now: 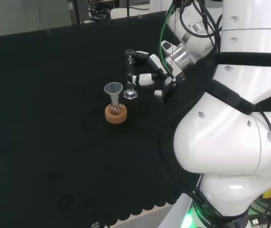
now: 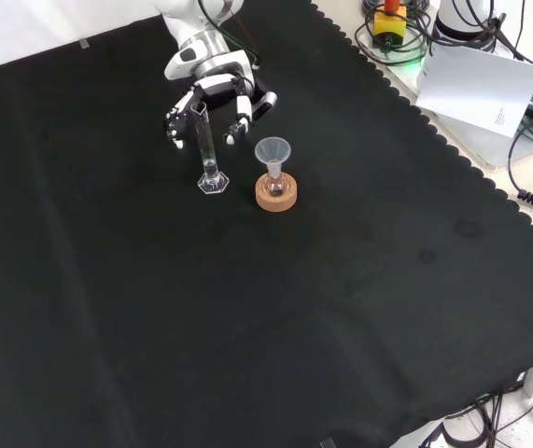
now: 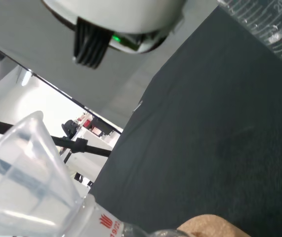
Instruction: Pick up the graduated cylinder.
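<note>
Presently black and white hand [image 2: 212, 98] at tall clear graduated cylinder [image 2: 208, 149], fingers spread apart either side of tube without closing, presumably framing it for a grasp; cylinder upright on black cloth [image 2: 247, 308] just beside corked flask with clear funnel [image 2: 273, 152].

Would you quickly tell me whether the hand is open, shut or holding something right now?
Hand: open, fingers spread around the upper part of the graduated cylinder, not yet closed on it; the cylinder stands on the cloth.
</note>
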Available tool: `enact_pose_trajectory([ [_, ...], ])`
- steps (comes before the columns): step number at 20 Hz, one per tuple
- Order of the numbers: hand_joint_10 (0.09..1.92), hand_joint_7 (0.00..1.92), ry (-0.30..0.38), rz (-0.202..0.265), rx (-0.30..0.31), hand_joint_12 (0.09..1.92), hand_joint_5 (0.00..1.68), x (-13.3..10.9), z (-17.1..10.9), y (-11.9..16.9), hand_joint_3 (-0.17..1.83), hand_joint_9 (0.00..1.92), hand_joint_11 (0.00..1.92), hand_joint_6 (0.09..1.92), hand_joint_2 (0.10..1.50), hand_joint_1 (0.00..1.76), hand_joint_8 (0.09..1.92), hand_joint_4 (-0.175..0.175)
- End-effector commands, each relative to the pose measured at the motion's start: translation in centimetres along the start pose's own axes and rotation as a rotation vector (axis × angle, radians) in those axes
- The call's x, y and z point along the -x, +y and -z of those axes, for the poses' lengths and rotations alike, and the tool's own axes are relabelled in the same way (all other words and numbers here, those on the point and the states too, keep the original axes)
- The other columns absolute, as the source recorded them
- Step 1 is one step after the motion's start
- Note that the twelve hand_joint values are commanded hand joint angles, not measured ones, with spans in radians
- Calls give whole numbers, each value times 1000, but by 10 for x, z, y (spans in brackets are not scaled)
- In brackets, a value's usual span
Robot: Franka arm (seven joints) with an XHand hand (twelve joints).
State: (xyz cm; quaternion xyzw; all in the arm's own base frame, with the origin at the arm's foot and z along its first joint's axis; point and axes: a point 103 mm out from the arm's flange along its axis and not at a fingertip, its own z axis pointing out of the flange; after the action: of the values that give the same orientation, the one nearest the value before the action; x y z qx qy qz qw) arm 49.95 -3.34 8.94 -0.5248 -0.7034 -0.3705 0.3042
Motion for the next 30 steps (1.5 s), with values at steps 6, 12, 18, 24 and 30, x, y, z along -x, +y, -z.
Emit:
enact_pose_trajectory([
  [6, 562, 461, 30, 1, -6, 1304, 629, 4, -6, 0, 777, 662, 336, 109, 542, 1109, 646, -44],
  [12, 500, 532, 87, 0, 20, 1269, 597, 8, -9, 1, 776, 743, 416, 429, 548, 1121, 613, -35],
  [18, 487, 555, 114, 5, 26, 1256, 568, 11, -11, 4, 776, 773, 450, 609, 550, 1132, 613, -31],
  [24, 483, 555, 127, 8, 22, 1242, 556, 13, -13, 5, 773, 784, 478, 647, 553, 1139, 616, -33],
  [30, 477, 565, 122, 1, 38, 1212, 568, 15, -14, 6, 765, 817, 536, 681, 563, 1163, 623, -34],
])
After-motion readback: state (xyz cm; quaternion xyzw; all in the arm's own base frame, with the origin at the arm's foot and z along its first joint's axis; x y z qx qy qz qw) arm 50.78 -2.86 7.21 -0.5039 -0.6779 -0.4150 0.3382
